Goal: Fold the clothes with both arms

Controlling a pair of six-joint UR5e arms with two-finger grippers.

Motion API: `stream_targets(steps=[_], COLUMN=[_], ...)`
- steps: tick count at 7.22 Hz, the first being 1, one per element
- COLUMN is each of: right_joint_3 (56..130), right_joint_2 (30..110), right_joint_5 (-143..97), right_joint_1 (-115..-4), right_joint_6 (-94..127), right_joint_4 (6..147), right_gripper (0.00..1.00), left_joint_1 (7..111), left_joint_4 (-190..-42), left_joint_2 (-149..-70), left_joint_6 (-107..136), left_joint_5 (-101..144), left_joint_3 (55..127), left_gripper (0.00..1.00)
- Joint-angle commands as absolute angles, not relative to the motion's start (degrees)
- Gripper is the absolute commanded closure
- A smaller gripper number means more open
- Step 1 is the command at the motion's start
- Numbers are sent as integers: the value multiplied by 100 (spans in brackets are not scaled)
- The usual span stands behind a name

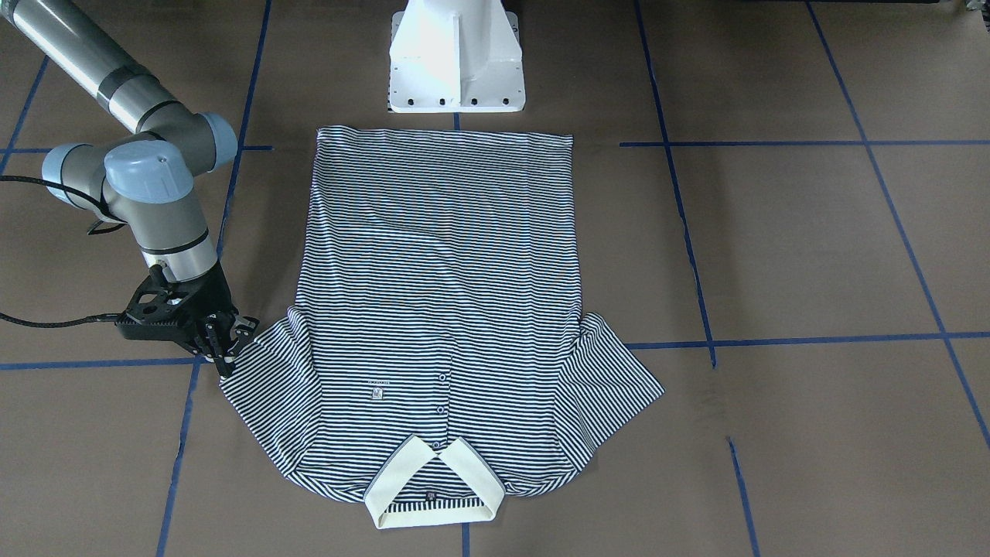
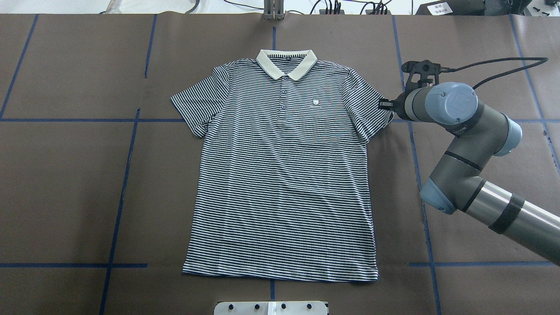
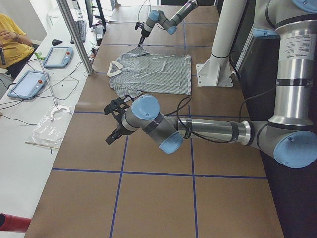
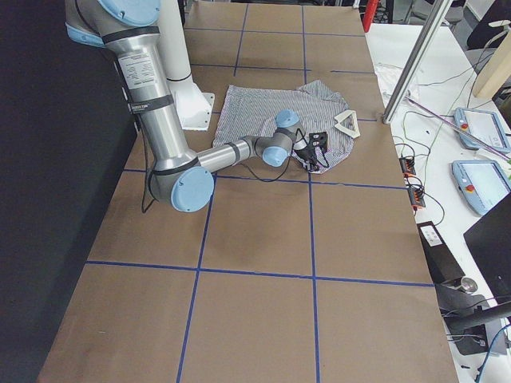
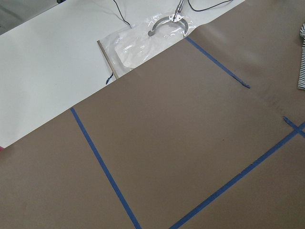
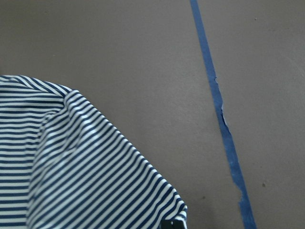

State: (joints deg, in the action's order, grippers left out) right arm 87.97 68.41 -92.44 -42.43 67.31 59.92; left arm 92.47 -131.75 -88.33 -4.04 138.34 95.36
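Observation:
The striped polo shirt [image 2: 284, 175] lies flat and face up on the brown table, cream collar [image 2: 286, 61] at the far side, both sleeves spread. My right gripper [image 1: 232, 344] is down at the outer hem of one sleeve [image 2: 372, 111], fingers shut, the sleeve still flat. The right wrist view shows that sleeve [image 6: 71, 167] and one fingertip [image 6: 174, 224] at its corner. My left gripper [image 3: 114, 123] hovers over bare table well away from the shirt [image 3: 148, 74]; it is open. The left wrist view catches only a sliver of the shirt [image 5: 301, 62].
The white pedestal base [image 1: 456, 62] stands just behind the shirt's bottom hem. Blue tape lines [image 2: 127, 175] cross the table. A white side table holds tablets [image 3: 59, 54], a plastic bag [image 5: 143, 38] and cables; a person in yellow [image 3: 12, 42] sits there.

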Motion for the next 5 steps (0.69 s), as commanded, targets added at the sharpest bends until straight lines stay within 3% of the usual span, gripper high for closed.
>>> stream_targets(steps=[1,5], right_joint_3=[9185,8009], right_joint_2=[5956,4731], right_joint_5=[-9141,-8580], right_joint_1=[-4088,-3719], right_joint_6=[7194,8084], right_joint_4=[7700,7849], right_gripper=[100,100], left_joint_1=[9246,9246], left_joint_4=[-13175,-13184], left_joint_2=[-8833,-8833], left_joint_6=[-404,-396], left_joint_5=[13834,13834], left_joint_3=[9536,9545], left_gripper=[0,0])
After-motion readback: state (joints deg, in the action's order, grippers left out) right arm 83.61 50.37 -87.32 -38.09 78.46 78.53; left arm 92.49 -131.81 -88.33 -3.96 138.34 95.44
